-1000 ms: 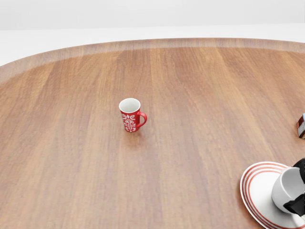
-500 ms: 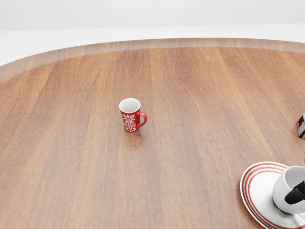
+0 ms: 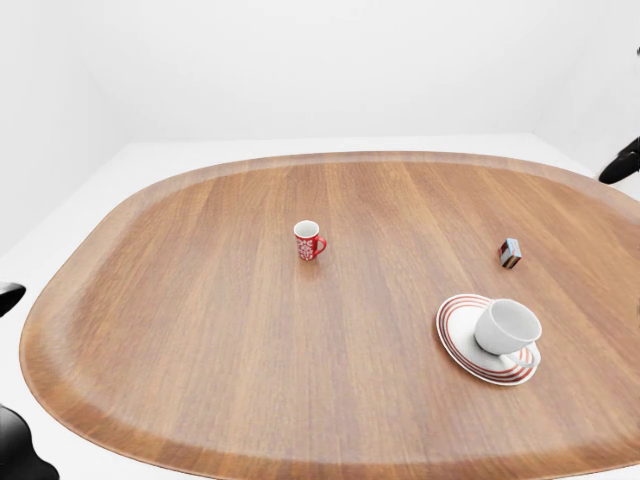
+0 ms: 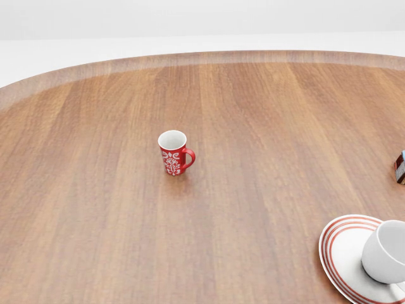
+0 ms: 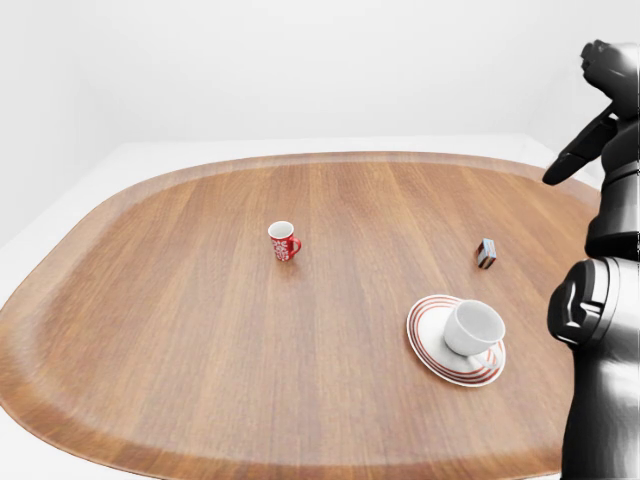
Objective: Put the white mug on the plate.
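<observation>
The white mug already rests tilted on the red-rimmed plate near the table's right edge, so the task looks done; the right hand hangs raised clear of it, finger state unclear.

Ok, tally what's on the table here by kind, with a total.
Mugs: 2, the white mug and the red mug
Plates: 1, the striped plate under the white mug
Small boxes: 1, the small box
Total: 4
</observation>
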Robot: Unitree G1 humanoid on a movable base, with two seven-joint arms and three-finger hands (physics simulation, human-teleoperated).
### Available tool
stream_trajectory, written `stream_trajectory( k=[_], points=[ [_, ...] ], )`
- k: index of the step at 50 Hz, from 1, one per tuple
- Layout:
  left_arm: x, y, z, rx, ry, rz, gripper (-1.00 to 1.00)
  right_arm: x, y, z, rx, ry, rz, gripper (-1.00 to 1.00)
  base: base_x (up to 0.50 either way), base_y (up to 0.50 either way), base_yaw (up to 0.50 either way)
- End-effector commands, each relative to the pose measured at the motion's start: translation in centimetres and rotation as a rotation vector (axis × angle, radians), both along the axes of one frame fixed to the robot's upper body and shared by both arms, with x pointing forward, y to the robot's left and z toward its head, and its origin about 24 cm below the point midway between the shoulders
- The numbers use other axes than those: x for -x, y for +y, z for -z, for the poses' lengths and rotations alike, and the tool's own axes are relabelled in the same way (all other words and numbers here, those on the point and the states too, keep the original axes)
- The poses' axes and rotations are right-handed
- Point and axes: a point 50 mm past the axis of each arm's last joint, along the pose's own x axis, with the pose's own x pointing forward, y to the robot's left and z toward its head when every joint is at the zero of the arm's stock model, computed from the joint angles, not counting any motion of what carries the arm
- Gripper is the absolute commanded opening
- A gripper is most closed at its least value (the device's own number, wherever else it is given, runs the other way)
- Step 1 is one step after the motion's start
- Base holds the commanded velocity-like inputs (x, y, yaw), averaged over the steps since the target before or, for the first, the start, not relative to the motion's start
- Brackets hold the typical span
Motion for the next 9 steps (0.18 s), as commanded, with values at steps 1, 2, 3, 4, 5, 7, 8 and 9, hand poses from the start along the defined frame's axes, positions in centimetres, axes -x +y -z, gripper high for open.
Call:
stream_trajectory(
  k=[1, 2, 3, 4, 5, 7, 8, 9],
  points=[
    [-0.03, -0.08, 0.01, -0.003, 0.002, 0.001, 1.00, 1.50, 0.18, -5.00, 0.067, -0.177, 0.036, 1.00, 0.00, 0.00, 0.00],
    [-0.02, -0.11, 0.02, -0.003, 0.001, 0.002, 1.00, 1.47, 0.19, -4.95, 0.066, -0.181, 0.035, 1.00, 0.00, 0.00, 0.00],
    [0.00, -0.11, 0.01, -0.004, 0.001, 0.001, 1.00, 1.49, 0.18, -4.97, 0.069, -0.180, 0.036, 1.00, 0.00, 0.00, 0.00],
    [0.01, -0.10, 0.00, -0.003, 0.000, 0.002, 1.00, 1.53, 0.20, -5.08, 0.071, -0.180, 0.036, 1.00, 0.00, 0.00, 0.00],
    [0.02, -0.08, -0.01, -0.003, -0.001, 0.001, 1.00, 1.54, 0.23, -5.17, 0.071, -0.188, 0.035, 1.00, 0.00, 0.00, 0.00],
    [0.03, -0.06, -0.01, -0.003, -0.001, 0.000, 1.00, 1.58, 0.34, -5.49, 0.082, -0.216, 0.037, 1.00, 0.00, 0.00, 0.00],
    [0.01, -0.06, 0.02, -0.002, 0.001, 0.000, 1.00, 1.51, 0.30, -5.33, 0.082, -0.229, 0.038, 1.00, 0.00, 0.00, 0.00],
    [0.00, -0.06, 0.05, -0.002, 0.002, 0.000, 1.00, 1.43, 0.34, -5.23, 0.088, -0.234, 0.038, 1.00, 0.00, 0.00, 0.00]
  ],
)
